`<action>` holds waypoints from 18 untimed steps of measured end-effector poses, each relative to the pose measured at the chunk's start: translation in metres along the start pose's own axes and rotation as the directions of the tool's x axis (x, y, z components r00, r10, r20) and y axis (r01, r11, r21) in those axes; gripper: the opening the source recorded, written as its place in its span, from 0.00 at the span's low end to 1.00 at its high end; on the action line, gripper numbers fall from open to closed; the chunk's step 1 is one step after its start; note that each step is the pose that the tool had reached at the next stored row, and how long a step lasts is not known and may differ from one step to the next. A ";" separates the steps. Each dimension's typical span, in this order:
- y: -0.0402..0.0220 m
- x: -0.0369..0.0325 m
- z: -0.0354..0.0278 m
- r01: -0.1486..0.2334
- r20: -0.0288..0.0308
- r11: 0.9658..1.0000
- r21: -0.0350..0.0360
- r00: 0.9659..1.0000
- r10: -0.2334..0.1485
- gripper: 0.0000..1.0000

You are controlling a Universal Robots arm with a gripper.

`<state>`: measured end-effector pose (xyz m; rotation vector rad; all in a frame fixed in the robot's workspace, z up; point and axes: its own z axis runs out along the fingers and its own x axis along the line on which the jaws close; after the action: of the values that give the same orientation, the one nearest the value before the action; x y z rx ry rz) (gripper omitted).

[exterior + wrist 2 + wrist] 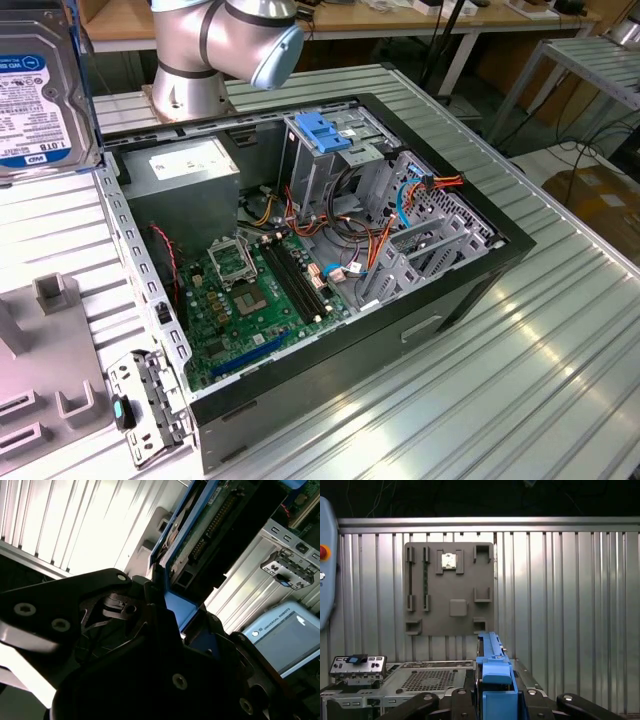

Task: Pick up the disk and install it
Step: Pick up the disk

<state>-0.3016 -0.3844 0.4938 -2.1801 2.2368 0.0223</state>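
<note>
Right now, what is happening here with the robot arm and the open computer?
The arm's gripper is shut on the disk and holds it up in the air, clear of the table. In the exterior view the disk is at the left of the open computer case and is not yet inside it. A grey holder tray lies on the table beside the case.

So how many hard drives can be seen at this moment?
1. The disk is held in the gripper at the exterior view's upper left, beside the open computer case. Others may sit hidden inside the drive cage.
</note>
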 end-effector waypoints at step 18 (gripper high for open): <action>-0.0214 0.0015 0.0000 0.000 0.000 1.000 0.000 1.000 0.000 0.37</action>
<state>-0.2803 -0.3864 0.4938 -2.1801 2.2368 0.0223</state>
